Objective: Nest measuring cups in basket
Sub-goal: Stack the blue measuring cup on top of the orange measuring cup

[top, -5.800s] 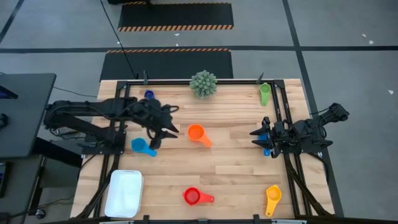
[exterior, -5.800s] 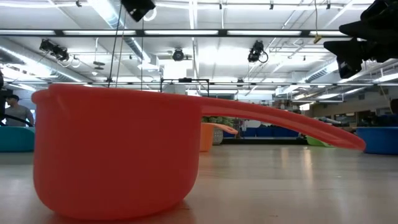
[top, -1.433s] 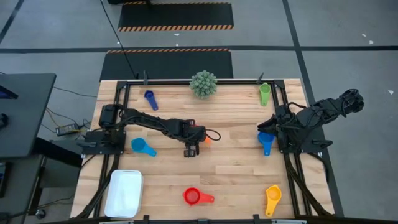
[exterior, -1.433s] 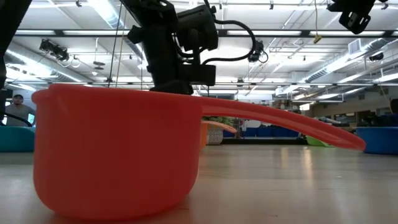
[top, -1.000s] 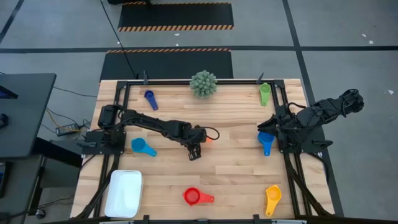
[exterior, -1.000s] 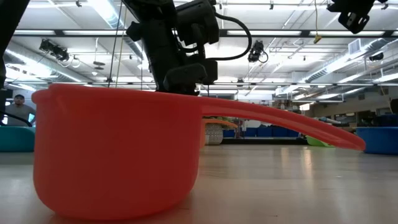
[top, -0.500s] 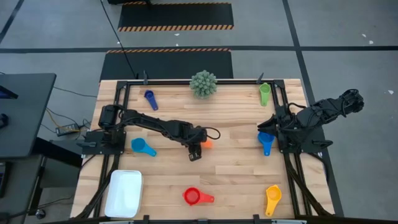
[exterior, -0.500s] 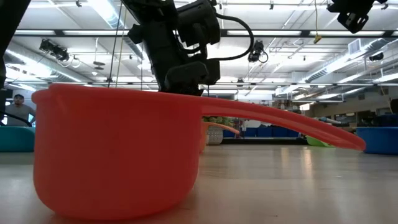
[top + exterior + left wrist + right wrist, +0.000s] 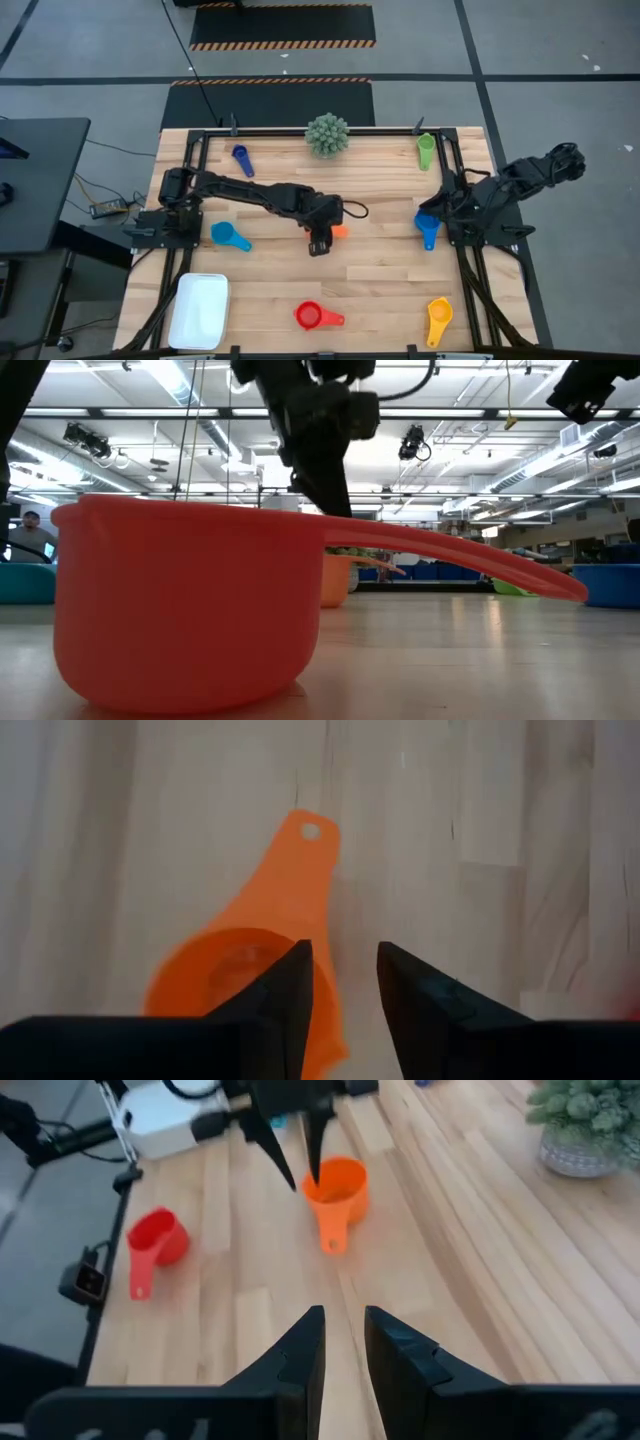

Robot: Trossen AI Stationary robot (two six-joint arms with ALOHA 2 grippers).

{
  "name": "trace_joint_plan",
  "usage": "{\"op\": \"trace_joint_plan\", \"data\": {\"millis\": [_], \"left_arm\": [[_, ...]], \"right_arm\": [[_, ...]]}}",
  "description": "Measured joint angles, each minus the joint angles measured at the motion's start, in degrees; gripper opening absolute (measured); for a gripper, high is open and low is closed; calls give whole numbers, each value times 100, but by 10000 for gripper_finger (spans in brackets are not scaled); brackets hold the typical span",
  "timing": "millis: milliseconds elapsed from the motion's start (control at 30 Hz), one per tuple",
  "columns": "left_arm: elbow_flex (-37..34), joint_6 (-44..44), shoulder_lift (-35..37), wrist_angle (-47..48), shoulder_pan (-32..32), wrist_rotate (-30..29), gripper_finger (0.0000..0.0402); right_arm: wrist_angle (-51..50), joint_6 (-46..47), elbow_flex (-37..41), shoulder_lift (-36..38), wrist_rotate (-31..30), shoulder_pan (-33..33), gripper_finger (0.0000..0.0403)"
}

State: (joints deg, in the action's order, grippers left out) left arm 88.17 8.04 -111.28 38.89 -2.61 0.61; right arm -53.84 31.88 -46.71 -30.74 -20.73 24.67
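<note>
The orange measuring cup (image 9: 339,232) stands upright on the table's middle, its handle (image 9: 300,850) lying away from my left gripper (image 9: 345,955). That gripper hangs open just over the cup's rim, pointing steeply down. My right gripper (image 9: 345,1325) is open and empty, raised at the right edge above a blue cup (image 9: 428,230). The red cup (image 9: 310,316) sits at the near edge and the white basket (image 9: 200,310) at the near left. The light blue (image 9: 228,236), dark blue (image 9: 241,158), green (image 9: 426,150) and yellow (image 9: 438,318) cups lie apart. My left gripper's fingers come from above at the orange cup's rim (image 9: 312,1172). One fingertip (image 9: 313,1165) stands close by the rim's edge. I cannot tell whether it touches. The cup rests with its bottom on the table.
A spiky green plant (image 9: 327,134) stands at the far edge's middle. Black frame rails (image 9: 455,180) run along the far, left and right sides. Bare wood lies between the orange cup and the basket.
My left gripper has lowered toward the orange cup and drifted a little toward the table's right edge. The cup stays on the table and is now mostly hidden from above by the gripper.
</note>
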Motion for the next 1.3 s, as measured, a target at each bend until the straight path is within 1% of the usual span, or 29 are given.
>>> {"op": "trace_joint_plan", "data": {"millis": [133,300,433,533,667,767,867,933,1100,1200,1300], "left_arm": [[625,-140,0,801,53,-232,121],[1613,-152,2,1690,83,-646,121],[2356,-393,7,2230,81,-700,121],[2725,-445,52,2629,81,-744,121],[2775,-233,379,3114,94,-853,121],[2775,85,731,3481,87,-892,121],[2773,383,1126,3748,7,-1085,121],[2773,526,1372,3906,-71,-1241,121],[2771,816,1978,4015,-270,-1592,121],[2771,821,2250,4031,-384,-1675,121],[2771,805,2448,4070,-482,-1728,121]], "right_arm": [[-473,-1,-379,-147,136,0,80],[-1289,398,-1073,-532,655,0,80],[-2285,823,-1625,-1008,978,0,79],[-2917,1088,-1881,-1377,1281,0,79],[-3141,1715,-1940,-1751,1573,0,79],[-3139,2171,-1940,-1973,1589,0,79],[-3139,2786,-1940,-2182,1583,-11,79],[-3152,3176,-1940,-2328,1456,-60,79],[-3345,4234,-1940,-2698,1180,-321,79],[-3475,4777,-1940,-2967,1281,-502,79],[-3501,4891,-1940,-3286,1501,-623,79]]}}
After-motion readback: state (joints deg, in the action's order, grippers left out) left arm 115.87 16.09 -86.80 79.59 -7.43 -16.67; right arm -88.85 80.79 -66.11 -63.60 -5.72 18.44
